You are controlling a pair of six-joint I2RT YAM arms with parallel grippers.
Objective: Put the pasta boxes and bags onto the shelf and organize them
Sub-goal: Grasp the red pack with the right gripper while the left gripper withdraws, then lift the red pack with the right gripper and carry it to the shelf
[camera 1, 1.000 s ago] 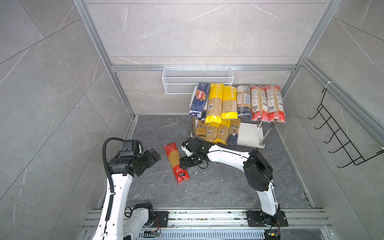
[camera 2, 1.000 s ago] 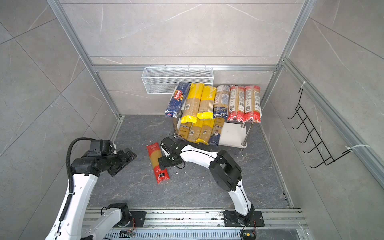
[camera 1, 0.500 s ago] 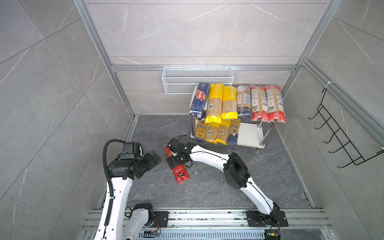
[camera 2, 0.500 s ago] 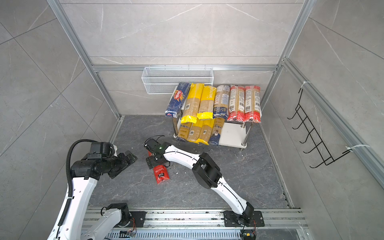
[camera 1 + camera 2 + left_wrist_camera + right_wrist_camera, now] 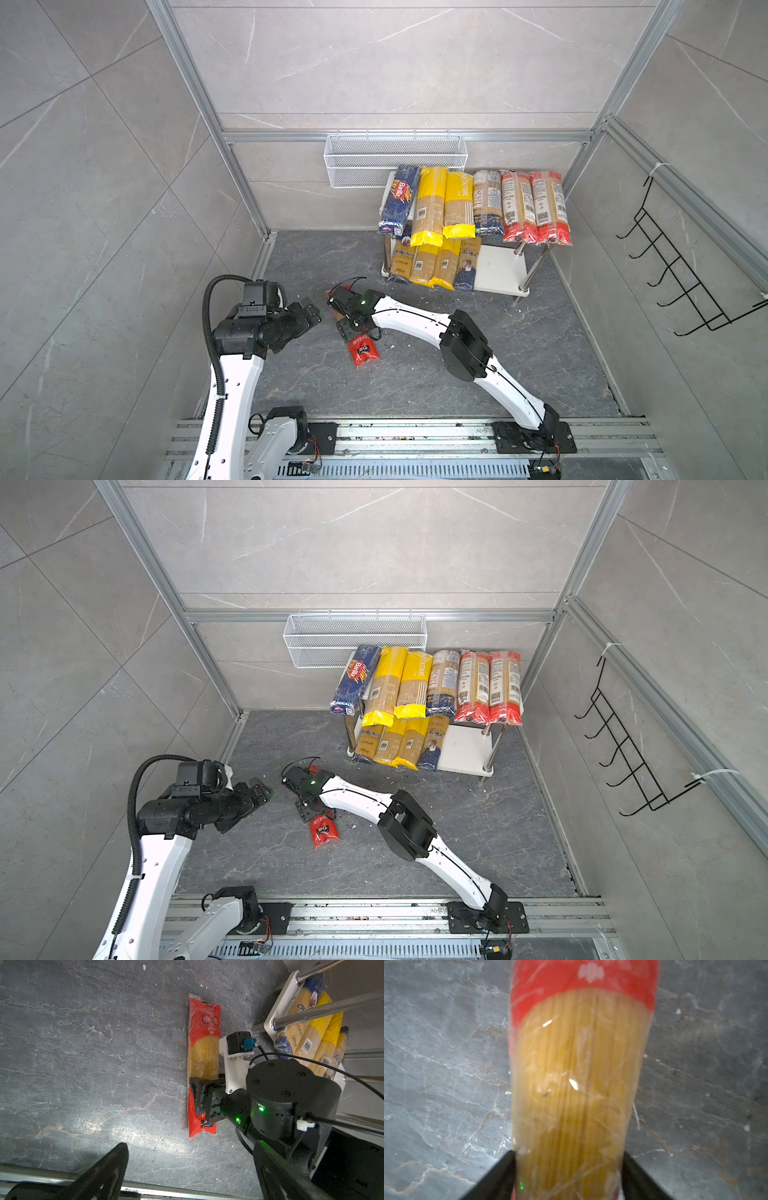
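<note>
right end effector (image 5: 568, 1153): closed on the red pasta bag (image 5: 202, 1053), with one finger pressed against each long edge. The clear stretch of spaghetti sits between them.
grip spot: off-centre, nearer one red end of the bag than the other.
red pasta bag: lies flat on the dark stone worktop (image 5: 415, 374). One red end sticks out past the right end effector toward the arm bases; the rest runs under its wrist.
left end effector (image 5: 190, 1147): jaws wide and holding nothing. It is near the right end effector on that one's left side, apart from the bag.
shelf (image 5: 498, 270): well apart from the right end effector, ahead of it and off to its right.
upper tier: six packs lie side by side, their near ends overhanging the board: a dark blue Barilla box (image 5: 398, 199), two yellow-ended bags (image 5: 432, 208), a navy-ended bag (image 5: 486, 203) and two red-ended bags (image 5: 532, 208).
lower tier: four packs (image 5: 432, 262) crowd the end nearer the end effectors; the far end of the board is bare.
</note>
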